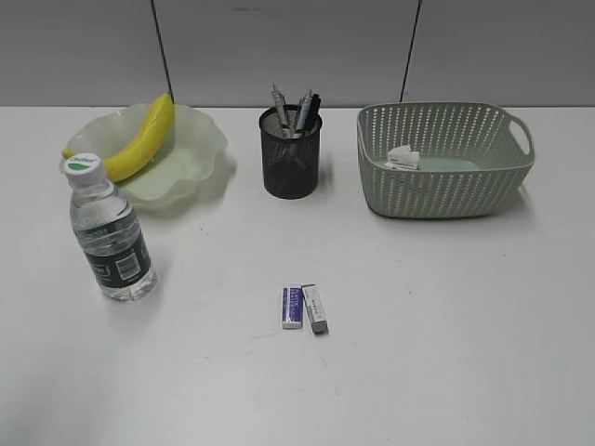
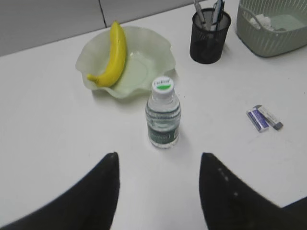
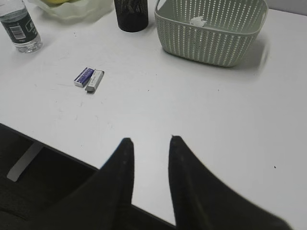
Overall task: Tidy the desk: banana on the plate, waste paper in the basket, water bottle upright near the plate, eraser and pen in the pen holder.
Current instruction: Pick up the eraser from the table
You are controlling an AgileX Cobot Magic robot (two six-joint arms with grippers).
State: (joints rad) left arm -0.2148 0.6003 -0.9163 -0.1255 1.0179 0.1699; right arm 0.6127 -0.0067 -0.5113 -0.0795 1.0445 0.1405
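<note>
**A:** Big picture first: the white worktop (image 1: 465, 353), with the pale green perforated plastic basket (image 1: 444, 186) back right, crumpled white waste paper (image 1: 404, 158) already inside it.

**B:** And back left, the translucent green wavy-rimmed plate (image 1: 191, 172) carries the yellow banana (image 1: 144, 139). The clear plastic water bottle (image 1: 110, 232) stands upright just in front of the plate.

**A:** The black mesh pen holder (image 1: 291, 158) has pens standing in it. So what's left looks like the two small erasers (image 1: 305, 308), lying side by side mid-worktop, touching or nearly so, long axes running roughly front to back.

**B:** Which arm gets them?

**A:** From the right end effector (image 3: 148, 143) they lie ahead and to its left; from the left end effector (image 2: 158, 160), ahead and to its right, past the bottle. Hard to call which is nearer.

**B:** Fingers?

**A:** Left spread wide, right parted more narrowly; both empty, touching nothing.
</note>
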